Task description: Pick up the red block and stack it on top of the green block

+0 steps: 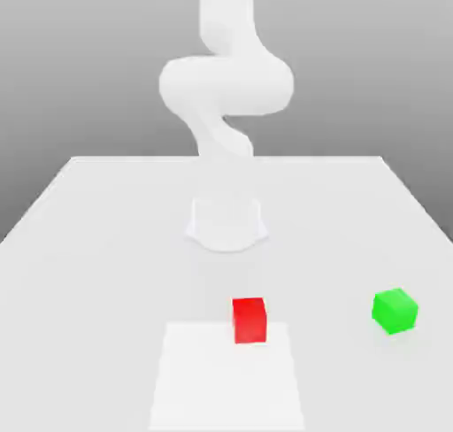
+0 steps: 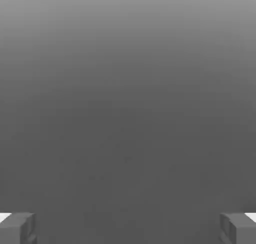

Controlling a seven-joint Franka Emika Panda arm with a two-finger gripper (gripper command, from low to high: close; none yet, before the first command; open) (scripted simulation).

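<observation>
So the red block is sitting flat on the tabletop, pretty much in the middle of the near part in the exterior view, right at the far edge of a brighter white rectangular patch so that its lower part overlaps that patch. Nothing is touching it. The green block is off toward the exterior view's right, well apart from the red one and sitting at roughly the same depth, turned a bit so one corner faces the camera. It's also just resting on the tabletop on its own, with nothing stacked on it. Behind the red block, farther back on the tabletop, there's the round white base of the arm, and the arm itself curls up from there and goes out the top of the picture. In the hand view the gripper has its two grey fingertips way out at opposite lower corners, so it's spread wide with nothing between them, and the only thing beyond is a plain grey gradient.
</observation>
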